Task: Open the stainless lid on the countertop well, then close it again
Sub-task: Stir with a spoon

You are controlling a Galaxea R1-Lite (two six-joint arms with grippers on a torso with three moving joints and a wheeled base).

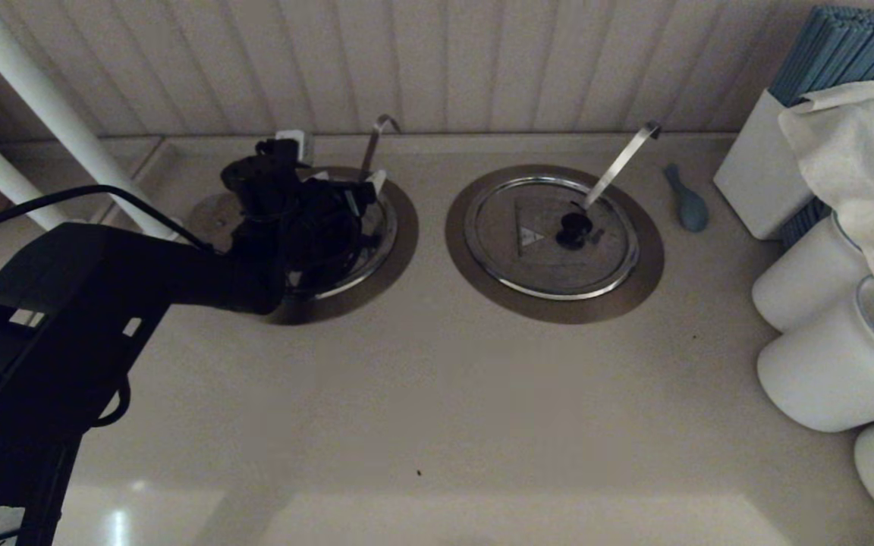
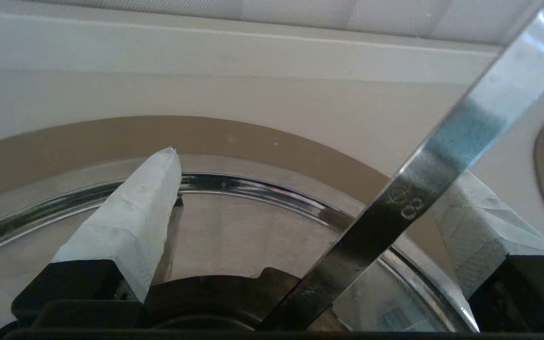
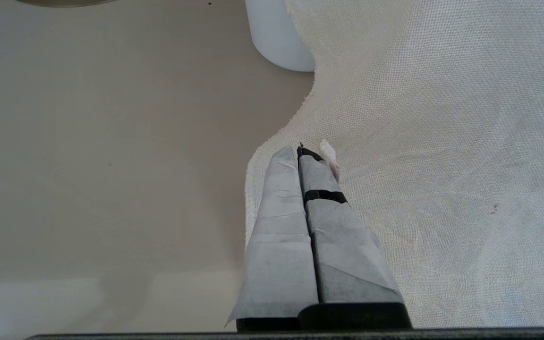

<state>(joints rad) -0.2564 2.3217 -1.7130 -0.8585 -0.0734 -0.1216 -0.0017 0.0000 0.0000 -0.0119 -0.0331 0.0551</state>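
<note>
The left tool hangs low over the left of two round wells set in the desk, its dark arm reaching in from the near left and hiding most of what lies under it. Its taped fingers are spread wide, one on each side of the black knob at the middle of the steel lid; whether they touch the knob cannot be told. The lid lies flat in its well, its shiny rim showing past the arm, with the brown collar ring around it. A thin hooked ladle handle rises from beside the knob of this lid toward the wall and crosses between the spread fingers in the left wrist view.

Just to the right sits the second well with its own lid closed, a black knob at its centre and a wide flat strip handle sticking up at a slant. A small blue object lies beside that ring. Farther right stand a white box holding blue sticks, white round containers, and a pale cloth draped over them.

The right tool is seen only in its own wrist view, its taped fingers pressed together, holding nothing, over the cloth's edge at the desk.
</note>
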